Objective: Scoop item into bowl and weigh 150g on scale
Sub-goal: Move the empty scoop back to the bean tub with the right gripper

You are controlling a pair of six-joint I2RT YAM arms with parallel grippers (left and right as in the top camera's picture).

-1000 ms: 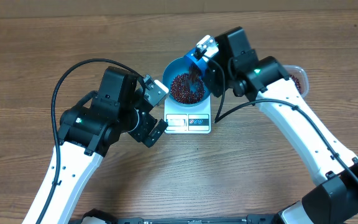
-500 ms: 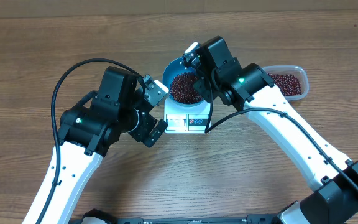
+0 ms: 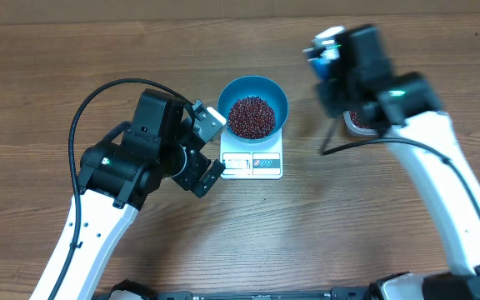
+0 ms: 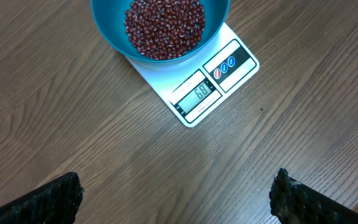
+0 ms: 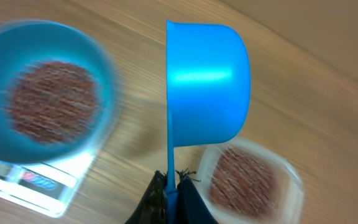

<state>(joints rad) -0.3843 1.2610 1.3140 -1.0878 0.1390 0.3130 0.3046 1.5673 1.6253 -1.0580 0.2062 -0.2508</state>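
The blue bowl point(image 3: 278, 93) stands on the white scale point(image 3: 252, 163) and holds a heap of red-brown beans point(image 3: 251, 117). In the left wrist view the bowl point(image 4: 110, 37) and its beans point(image 4: 165, 25) lie ahead, and the scale point(image 4: 219, 78) has its display lit. My left gripper point(image 4: 176, 199) point(image 3: 215, 148) hovers open and empty over bare wood, left of the scale. My right gripper point(image 5: 173, 186) is shut on the handle of a blue scoop point(image 5: 207, 81), held in the air between the blurred bowl point(image 5: 48, 43) and a clear tub of beans point(image 5: 250, 180).
The clear tub point(image 3: 358, 122) sits right of the scale, mostly hidden under my right arm in the overhead view. Bare wooden tabletop point(image 3: 323, 225) surrounds everything. My left arm's cable loops over the table at the left.
My right arm has swung away from over the bowl to the right, toward the tub, carrying the scoop. The left arm has stayed still.
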